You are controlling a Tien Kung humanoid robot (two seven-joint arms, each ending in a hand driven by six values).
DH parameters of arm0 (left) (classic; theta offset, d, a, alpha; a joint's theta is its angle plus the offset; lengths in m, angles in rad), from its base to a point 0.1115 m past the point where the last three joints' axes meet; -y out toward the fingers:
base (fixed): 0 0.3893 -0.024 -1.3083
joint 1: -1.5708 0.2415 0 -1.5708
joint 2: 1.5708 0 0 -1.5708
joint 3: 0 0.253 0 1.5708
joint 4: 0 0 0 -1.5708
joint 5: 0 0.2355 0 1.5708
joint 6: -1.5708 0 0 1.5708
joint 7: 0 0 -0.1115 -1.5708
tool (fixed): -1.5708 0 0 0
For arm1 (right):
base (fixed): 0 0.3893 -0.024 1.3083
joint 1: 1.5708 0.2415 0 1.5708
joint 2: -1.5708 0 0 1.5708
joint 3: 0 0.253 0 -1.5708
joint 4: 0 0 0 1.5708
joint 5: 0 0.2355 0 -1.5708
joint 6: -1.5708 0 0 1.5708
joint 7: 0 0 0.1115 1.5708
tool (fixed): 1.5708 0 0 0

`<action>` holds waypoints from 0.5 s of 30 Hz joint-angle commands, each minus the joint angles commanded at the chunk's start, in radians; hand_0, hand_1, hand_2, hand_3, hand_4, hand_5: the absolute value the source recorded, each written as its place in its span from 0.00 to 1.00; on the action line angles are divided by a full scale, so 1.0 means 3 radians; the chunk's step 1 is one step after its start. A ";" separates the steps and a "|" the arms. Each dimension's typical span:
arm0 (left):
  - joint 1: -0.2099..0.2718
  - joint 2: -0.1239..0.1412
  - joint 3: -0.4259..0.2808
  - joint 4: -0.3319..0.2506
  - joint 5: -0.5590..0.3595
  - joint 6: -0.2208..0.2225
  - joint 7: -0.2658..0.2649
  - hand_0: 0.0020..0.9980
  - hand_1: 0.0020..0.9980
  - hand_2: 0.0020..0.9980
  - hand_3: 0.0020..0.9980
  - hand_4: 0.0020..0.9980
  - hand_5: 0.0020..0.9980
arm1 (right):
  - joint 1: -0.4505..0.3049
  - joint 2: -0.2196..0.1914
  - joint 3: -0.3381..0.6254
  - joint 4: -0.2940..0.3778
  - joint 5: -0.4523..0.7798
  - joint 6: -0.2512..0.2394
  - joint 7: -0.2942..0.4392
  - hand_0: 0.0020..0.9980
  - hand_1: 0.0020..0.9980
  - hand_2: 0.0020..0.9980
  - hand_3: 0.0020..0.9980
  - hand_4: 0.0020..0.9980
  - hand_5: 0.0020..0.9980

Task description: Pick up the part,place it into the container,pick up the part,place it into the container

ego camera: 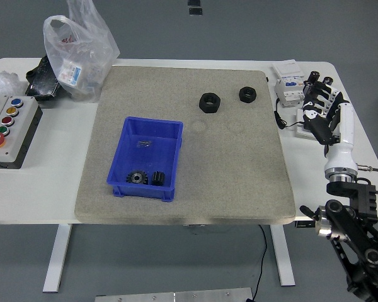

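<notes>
- The right hand (320, 113) hovers over the right end of the worktop (277, 195), fingers loosely spread and grasping nothing.
- Its white forearm runs back toward the near edge, to the black arm at the lower right corner.
- Just beyond the hand's fingertips stand small black cylinders (320, 78) and a white breaker block (288, 85).
- Two black nuts lie on the grey mat (239, 170), well to the left of the hand: the smaller nut (247, 94) is nearer the hand, the bigger nut (209, 102) further left of it. Neither touches the hand.
- The blue bin (148, 158) sits on the mat far to the left of the hand and nearer the worktop's front edge than the nuts.
- Inside the bin, at its near end, lie two black gears (147, 178); a small dark bit lies near its far end.
- At the far left end of the worktop, farthest from the hand, are a button box (10, 130) and a plastic bag (79, 50).
</notes>
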 joint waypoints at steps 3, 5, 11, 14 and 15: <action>0.0018 0.0013 -0.0009 0.0000 0.0019 -0.0001 -0.0001 0.61 0.60 0.60 0.62 0.49 0.49 | -0.0023 0.0015 -0.0030 -0.0015 0.0073 0.0023 0.0056 0.60 0.66 0.71 0.70 0.62 0.26; 0.0030 0.0019 -0.0012 0.0000 0.0033 -0.0003 -0.0001 0.61 0.60 0.60 0.62 0.49 0.49 | -0.0033 0.0031 -0.0057 -0.0032 0.0133 0.0040 0.0097 0.60 0.66 0.71 0.70 0.62 0.26; 0.0069 0.0026 -0.0017 0.0000 0.0045 -0.0003 -0.0009 0.61 0.61 0.60 0.62 0.49 0.49 | -0.0048 0.0058 -0.0141 -0.0044 0.0285 0.0095 0.0198 0.61 0.66 0.70 0.70 0.64 0.28; 0.0083 0.0022 -0.0026 0.0000 0.0046 0.0000 -0.0012 0.61 0.61 0.60 0.62 0.49 0.49 | -0.0054 0.0054 -0.0150 -0.0028 0.0328 0.0112 0.0227 0.61 0.66 0.70 0.70 0.64 0.28; 0.0084 0.0019 -0.0029 0.0000 0.0046 0.0000 -0.0012 0.61 0.60 0.60 0.63 0.50 0.48 | -0.0053 0.0051 -0.0145 -0.0028 0.0353 0.0120 0.0241 0.61 0.66 0.70 0.70 0.64 0.30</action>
